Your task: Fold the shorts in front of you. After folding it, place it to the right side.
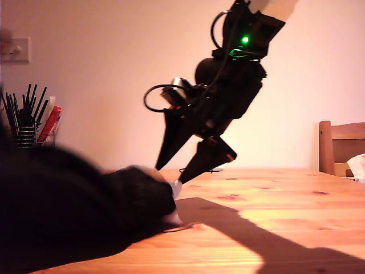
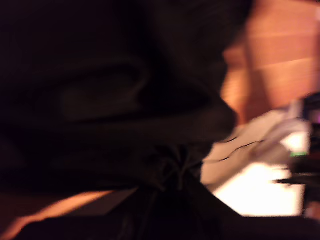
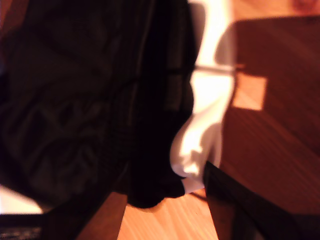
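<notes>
The shorts are a big black heap on the wooden table at the exterior view's left, with a white hem band at their right end. My second gripper angles down onto that band; its fingers stand apart, open. In the second wrist view the white band runs down between its dark fingers, beside black cloth. The first wrist view is blurred. There the black cloth puckers tightly at my first gripper, which looks shut on it. The exterior view does not show my first gripper.
A wire holder of black sticks and red items stands behind the shorts at the exterior view's left, under a wall switch. A wooden chair with something white on it is at the exterior view's right.
</notes>
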Controlling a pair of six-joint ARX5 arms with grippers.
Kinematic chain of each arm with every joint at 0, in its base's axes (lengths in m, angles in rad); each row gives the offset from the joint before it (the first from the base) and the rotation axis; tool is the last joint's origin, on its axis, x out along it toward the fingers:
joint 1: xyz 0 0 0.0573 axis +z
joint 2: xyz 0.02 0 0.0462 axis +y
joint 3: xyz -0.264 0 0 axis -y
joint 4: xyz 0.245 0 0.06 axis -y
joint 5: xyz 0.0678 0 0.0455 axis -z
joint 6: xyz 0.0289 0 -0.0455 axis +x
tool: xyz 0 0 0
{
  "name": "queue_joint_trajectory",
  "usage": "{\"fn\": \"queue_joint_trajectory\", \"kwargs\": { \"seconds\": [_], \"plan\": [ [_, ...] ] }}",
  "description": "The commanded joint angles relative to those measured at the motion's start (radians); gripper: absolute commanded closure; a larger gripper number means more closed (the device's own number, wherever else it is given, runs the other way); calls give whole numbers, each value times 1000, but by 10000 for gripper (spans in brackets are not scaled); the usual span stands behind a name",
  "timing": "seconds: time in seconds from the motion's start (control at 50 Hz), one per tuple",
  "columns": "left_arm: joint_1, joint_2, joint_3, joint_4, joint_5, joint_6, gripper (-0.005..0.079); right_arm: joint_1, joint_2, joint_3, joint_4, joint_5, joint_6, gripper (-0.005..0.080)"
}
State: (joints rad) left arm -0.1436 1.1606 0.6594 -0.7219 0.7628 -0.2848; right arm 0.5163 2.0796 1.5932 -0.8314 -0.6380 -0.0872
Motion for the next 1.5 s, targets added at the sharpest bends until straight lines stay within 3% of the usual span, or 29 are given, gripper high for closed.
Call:
{"fn": "queue_joint_trajectory", "kwargs": {
  "seconds": [0.0,0.18,0.34,0.84,1.06,1.2,1.32,1.48],
  "plan": [
    [2,-33,-18,32,5,-34,762,4,-12,22,-6,-11,-15,329],
    [20,-55,-18,71,-51,-56,763,7,-45,40,-10,-18,-27,329],
    [26,-55,-18,131,-88,-70,762,19,-93,41,2,-26,-151,329],
    [68,-55,-18,505,-117,-342,762,78,-124,41,31,-32,-248,329],
    [102,-43,-18,583,-340,-377,763,90,-125,42,34,-33,-250,329],
    [118,6,-18,625,-373,-362,763,93,-125,42,34,-32,-250,329],
    [121,82,-18,673,-354,-364,763,97,-125,42,37,-32,-250,329],
    [121,126,-18,670,-209,-382,763,107,-125,42,64,-29,-260,328]
  ]
}}
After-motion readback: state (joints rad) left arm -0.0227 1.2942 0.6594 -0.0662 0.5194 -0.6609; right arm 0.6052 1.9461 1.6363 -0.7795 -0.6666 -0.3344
